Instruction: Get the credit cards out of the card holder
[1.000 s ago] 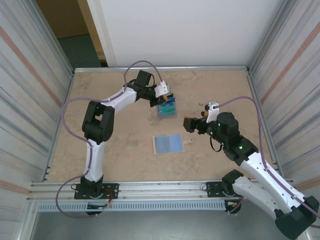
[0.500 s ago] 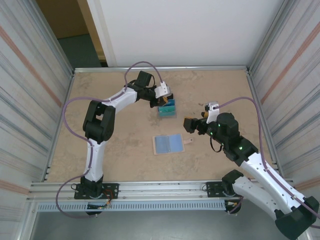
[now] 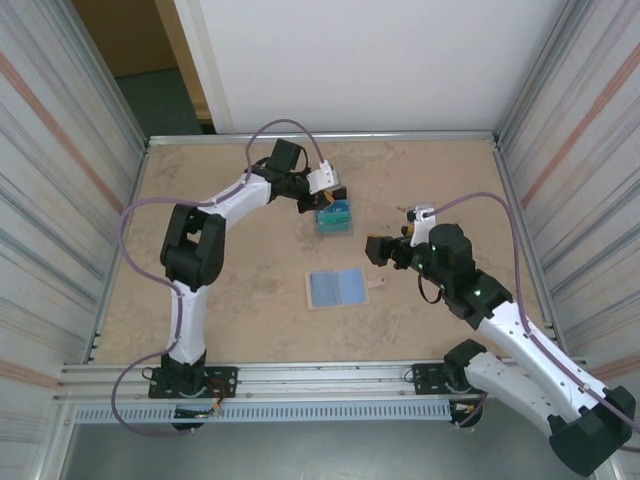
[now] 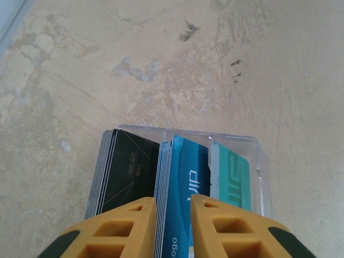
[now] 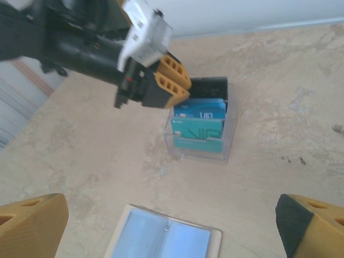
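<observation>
Top external view: one tan wallet (image 3: 337,288) lies open on the worktop (image 3: 250,290), blue lining bare, so it looks emptied! Behind it, one clear box (image 4: 259,161) holds three bunches of cards: black (image 4: 126,172), blue (image 4: 183,177), teal (image 4: 231,180); cards per bunch, can't count. Left claw (image 4: 173,201) straddles the blue bunch with a narrow gap; gripping or not, cannot tell. Right claw (image 3: 376,250) gapes wide beside the wallet. Little seems left.

black credit card (image 4: 126,172): black, fine gold lines | blue credit card (image 4: 185,185): blue, white lettering | teal credit card (image 4: 234,180): teal-green, darker teal lettering | card holder (image 3: 336,287): tan rim, pale blue lining | left gripper (image 4: 173,201): yellow-orange | table (image 4: 161,64): mottled beige
</observation>
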